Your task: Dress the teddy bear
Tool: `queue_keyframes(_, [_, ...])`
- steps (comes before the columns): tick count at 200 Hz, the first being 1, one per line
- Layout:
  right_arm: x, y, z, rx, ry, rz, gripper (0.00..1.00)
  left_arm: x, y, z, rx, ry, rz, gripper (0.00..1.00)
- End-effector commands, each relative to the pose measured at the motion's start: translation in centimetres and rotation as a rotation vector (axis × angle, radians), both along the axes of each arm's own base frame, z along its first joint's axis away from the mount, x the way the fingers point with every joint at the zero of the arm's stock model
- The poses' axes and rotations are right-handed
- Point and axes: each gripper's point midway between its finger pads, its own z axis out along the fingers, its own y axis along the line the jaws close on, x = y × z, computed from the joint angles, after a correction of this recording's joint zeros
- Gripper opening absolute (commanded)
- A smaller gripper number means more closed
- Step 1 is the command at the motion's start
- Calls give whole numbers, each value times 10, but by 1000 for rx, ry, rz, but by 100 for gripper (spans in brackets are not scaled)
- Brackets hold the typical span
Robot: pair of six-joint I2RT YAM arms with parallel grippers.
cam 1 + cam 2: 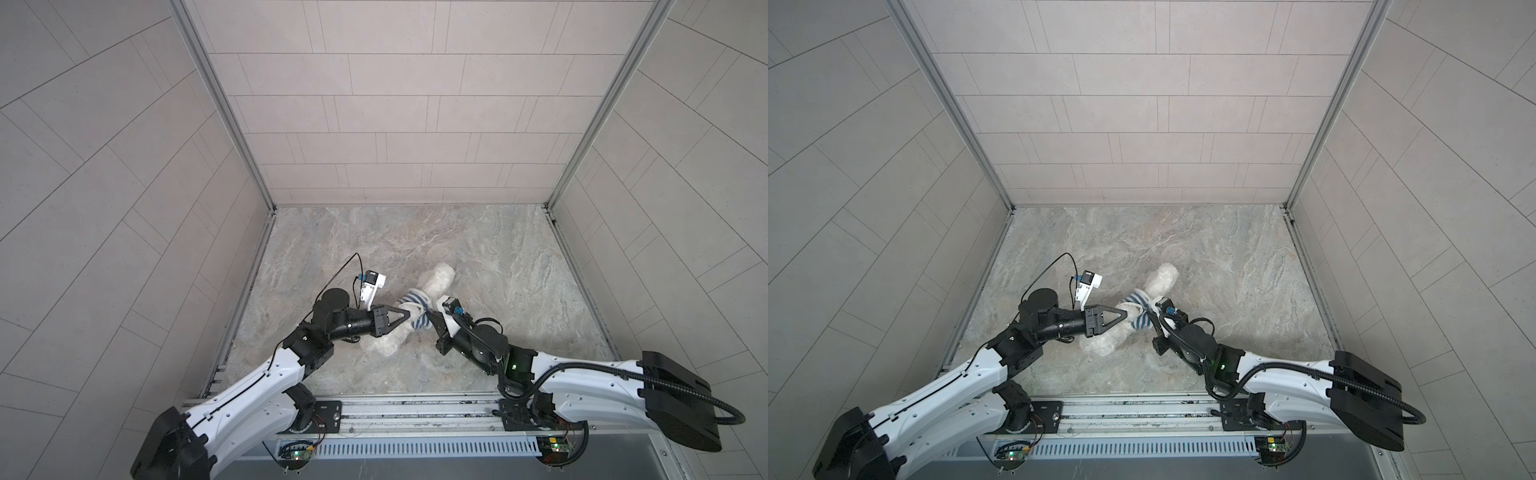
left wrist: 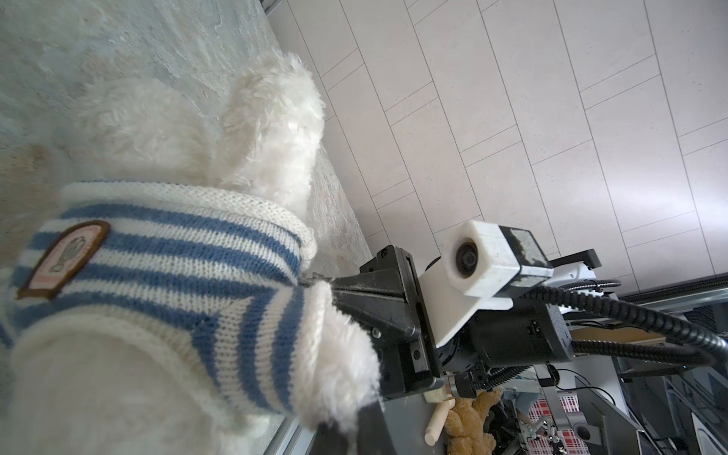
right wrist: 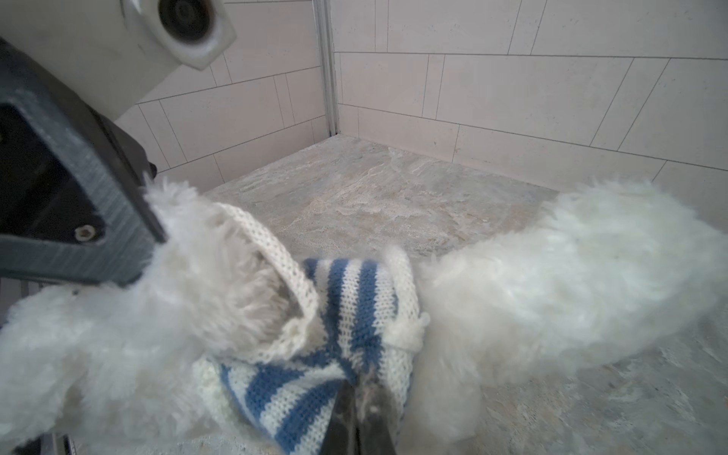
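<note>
The white fluffy teddy bear (image 1: pixel 438 278) (image 1: pixel 1163 276) lies slantwise on the marble floor, and its fur fills both wrist views (image 2: pixel 268 118) (image 3: pixel 551 275). A blue-and-white striped shirt (image 1: pixel 415 301) (image 1: pixel 1139 300) (image 2: pixel 177 256) (image 3: pixel 354 307) with a badge is bunched round its middle. My left gripper (image 1: pixel 409 316) (image 1: pixel 1125 315) comes in from the left. It is shut on a furry paw that sticks out of a sleeve, and the fur hides its tips. My right gripper (image 1: pixel 432 312) (image 2: pixel 319 280) (image 3: pixel 360 398) is shut, pinching the knitted shirt edge from the opposite side.
Tiled walls close the floor (image 1: pixel 415 232) on three sides, with metal corner posts. A metal rail (image 1: pixel 415 409) runs along the front edge. Beyond the cell, the left wrist view shows a brown plush toy (image 2: pixel 468 417) and a wooden dowel (image 2: pixel 437 421).
</note>
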Motion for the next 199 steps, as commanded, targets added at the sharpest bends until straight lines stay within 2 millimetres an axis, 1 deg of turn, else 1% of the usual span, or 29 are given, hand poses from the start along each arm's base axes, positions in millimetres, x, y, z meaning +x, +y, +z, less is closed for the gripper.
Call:
queue_keyframes(1, [-8, -6, -12, -72, 35, 39, 5, 0, -5, 28, -24, -99, -36, 0])
queue_keyframes(25, [-25, -1, 4, -100, 6, 121, 27, 10, -1, 9, 58, -73, 19, 0])
queue_keyframes(36, [-32, 1, 12, -116, -16, 155, 36, 13, -1, 4, 73, -60, 24, 0])
queue_keyframes(47, [-35, 3, 18, -135, -28, 173, 42, 15, -2, -2, 91, -43, 30, 0])
queue_keyframes(59, [-36, 7, 24, -161, -40, 193, 45, 17, -2, -7, 107, -31, 37, 0])
queue_keyframes(76, [-34, 16, 32, -189, -57, 210, 47, 18, -3, -10, 119, -18, 36, 0])
queue_keyframes(93, [-29, 25, 33, -203, -67, 214, 47, 18, -3, -13, 137, -9, 27, 0])
queue_keyframes(114, [-24, 37, 26, -230, -63, 219, 47, 17, -2, -18, 155, 3, 25, 0])
queue_keyframes(133, [-22, 46, 22, -246, -60, 231, 47, 16, -2, -18, 153, 4, 24, 0])
queue_keyframes(155, [-19, 49, 17, -253, -64, 227, 49, 16, -3, -17, 149, 2, 16, 0])
queue_keyframes(170, [-16, 50, 19, -260, -75, 217, 49, 15, -4, -17, 149, 5, 8, 0])
queue_keyframes(183, [-13, 50, 20, -267, -85, 205, 48, 14, -4, -17, 147, 7, 2, 0])
queue_keyframes(199, [-10, 51, 21, -273, -95, 196, 45, 14, -4, -17, 149, 8, -1, 0])
